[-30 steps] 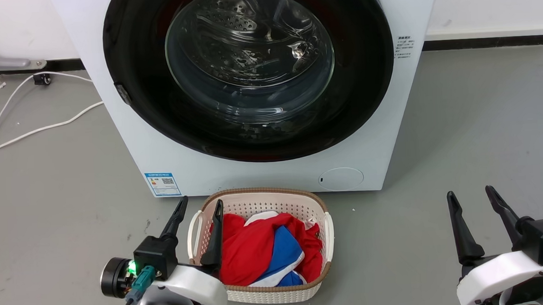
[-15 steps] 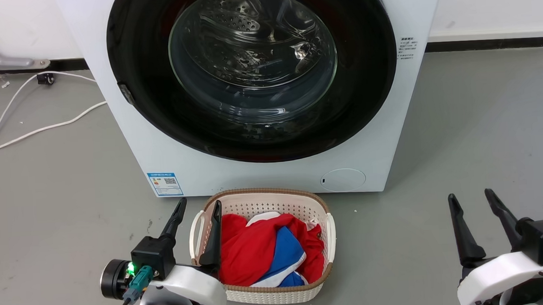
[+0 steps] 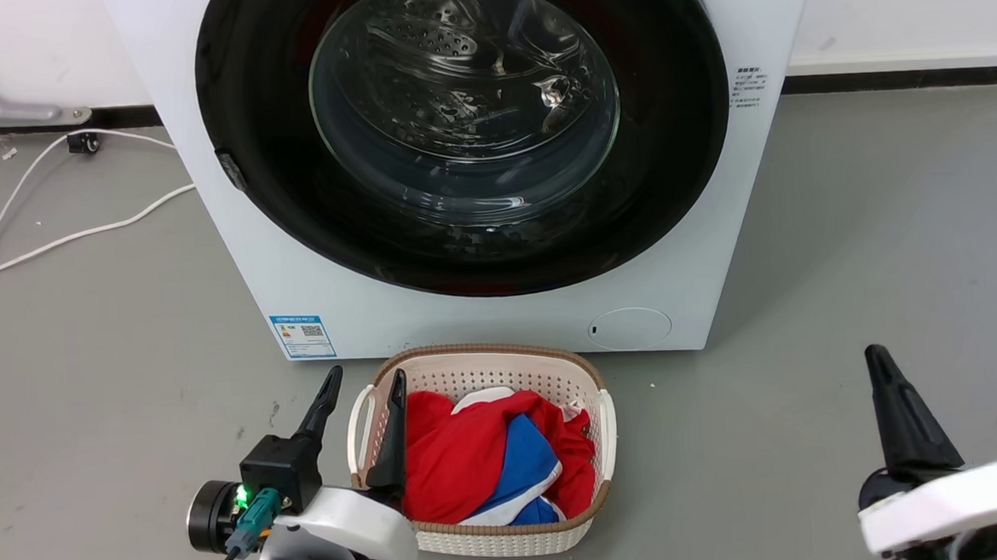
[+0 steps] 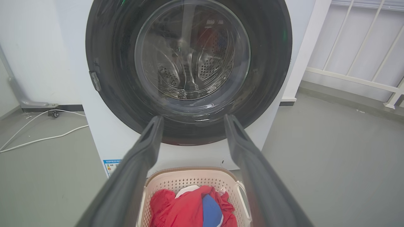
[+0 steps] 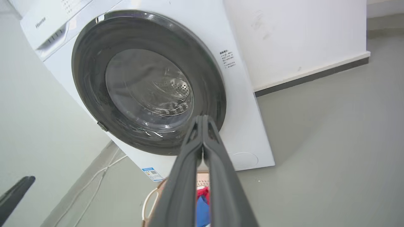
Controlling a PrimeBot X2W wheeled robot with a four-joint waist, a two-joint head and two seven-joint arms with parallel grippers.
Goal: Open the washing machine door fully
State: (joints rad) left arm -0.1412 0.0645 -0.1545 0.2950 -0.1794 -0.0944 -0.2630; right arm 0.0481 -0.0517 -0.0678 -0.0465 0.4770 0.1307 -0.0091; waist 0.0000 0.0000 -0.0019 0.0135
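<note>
Two white cables (image 3: 51,209) on grey floor (image 3: 889,234)

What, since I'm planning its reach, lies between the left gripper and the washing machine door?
Head view: bare floor, the basket's rim and the washing machine's white front lie between left gripper and door.

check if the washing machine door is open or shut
Shut: the washing machine door lies flush against the washing machine, no gap at its rim.
</note>
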